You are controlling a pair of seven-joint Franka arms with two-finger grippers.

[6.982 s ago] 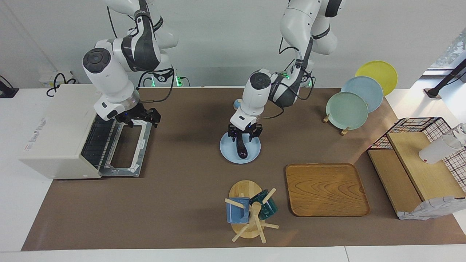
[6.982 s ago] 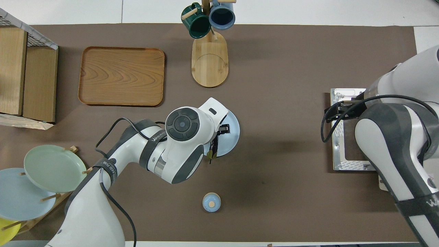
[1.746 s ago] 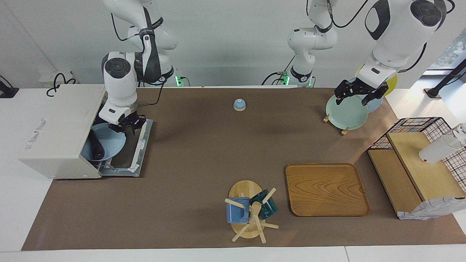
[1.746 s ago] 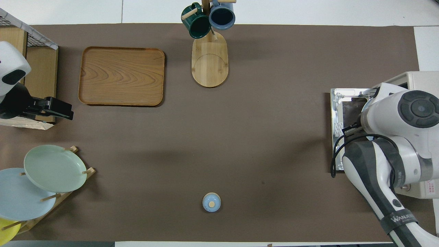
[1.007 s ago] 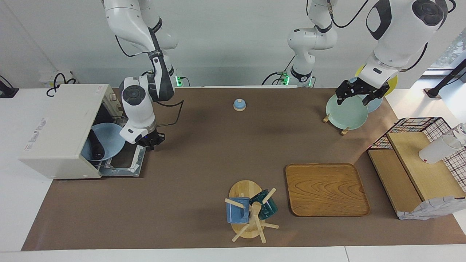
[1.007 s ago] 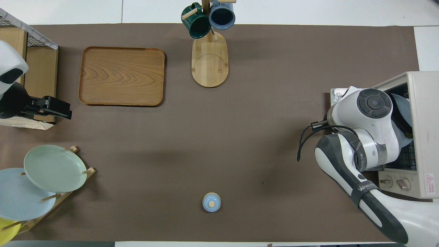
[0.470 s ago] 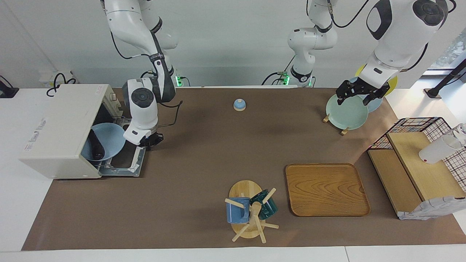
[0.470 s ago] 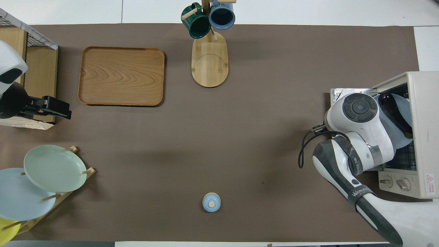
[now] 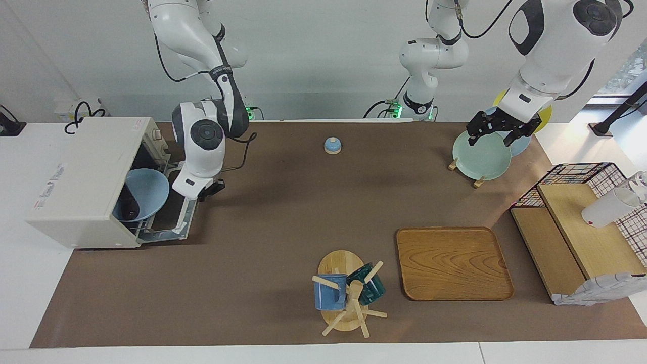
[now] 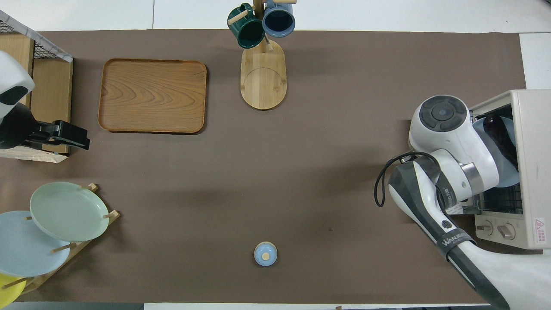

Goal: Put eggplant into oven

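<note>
wooden tray, mug tree, plate rack, wire basket

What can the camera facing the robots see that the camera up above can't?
Only the facing view shows the right gripper, shut at the edge of the oven's half-raised door; from above the arm hides both. It also shows a white cup on the wire basket.

Both views show the oven's knobs.

Both show the eggplant on the blue plate inside the oven, the tray, the mug stand, and the left gripper, open and waiting over the plate rack.
</note>
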